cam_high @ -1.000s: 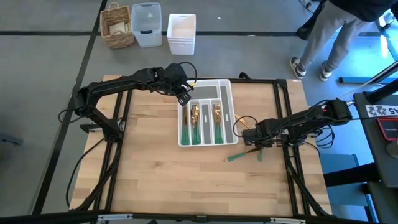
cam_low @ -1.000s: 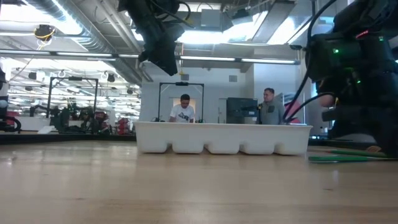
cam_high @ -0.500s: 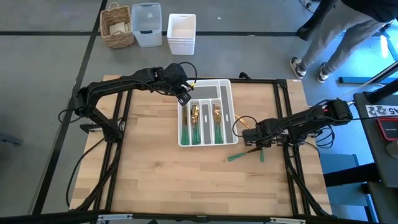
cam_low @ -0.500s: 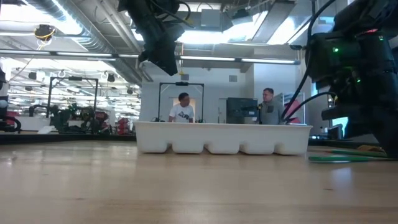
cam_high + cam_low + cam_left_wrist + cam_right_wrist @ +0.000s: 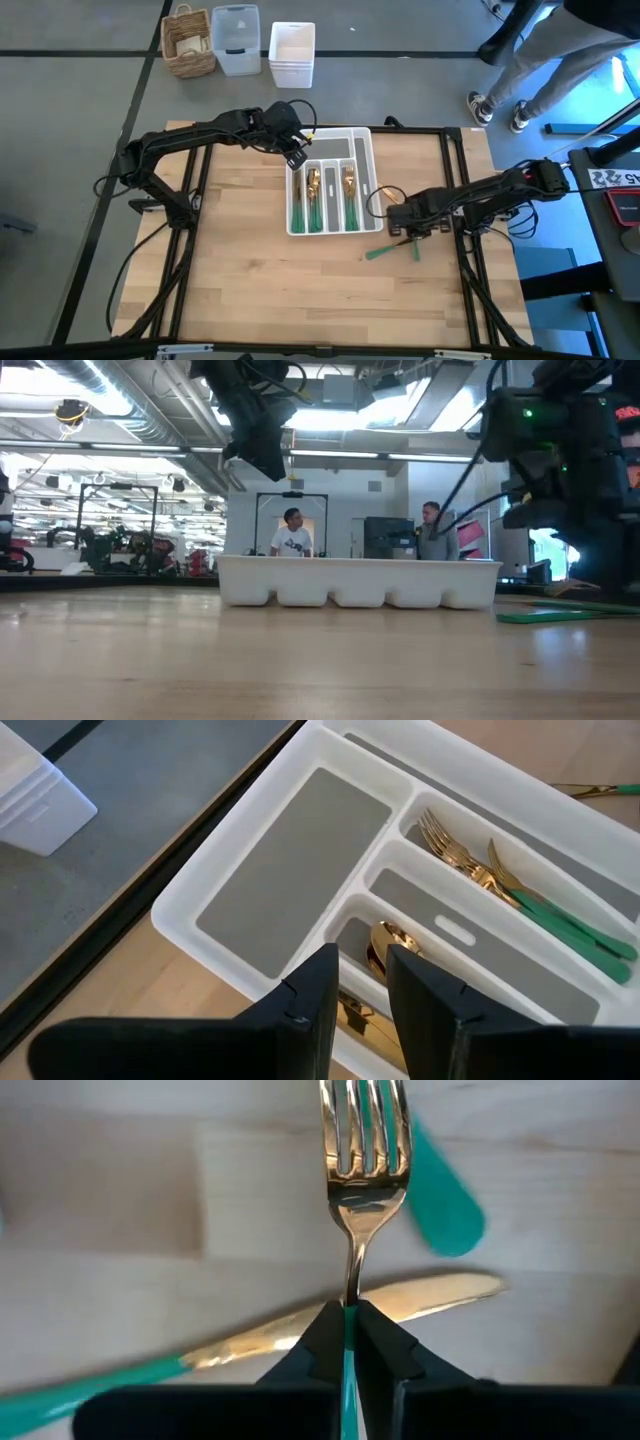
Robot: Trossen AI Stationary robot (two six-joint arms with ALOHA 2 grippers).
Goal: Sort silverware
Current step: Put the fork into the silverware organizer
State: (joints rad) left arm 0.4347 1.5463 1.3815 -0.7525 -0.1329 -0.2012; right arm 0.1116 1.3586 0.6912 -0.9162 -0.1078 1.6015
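My right gripper hangs over the table's right part, pointing down, and is shut on a fork with a gold head and a green handle. Under it on the wood lie a knife with a gold blade and another green handle; in the high view these loose pieces lie to the right of the white tray. More silverware lies in the tray's slots. My left gripper hovers above the tray's far left corner, open by a narrow gap with nothing between its fingers. My right gripper pinches the fork between its two fingers where the gold neck meets the green handle. The fingers come from above, pointing down, and lie across the fork. The fork sticks out ahead of the fingers, tines forward, above the knife on the table.
Beyond the table's far edge, on the floor, stand a wicker basket and two white bins. A person's legs show at the far right. The wood nearer than the tray is bare.
My right gripper has risen a little off the table and shifted slightly toward the tray. My left gripper has kept still.
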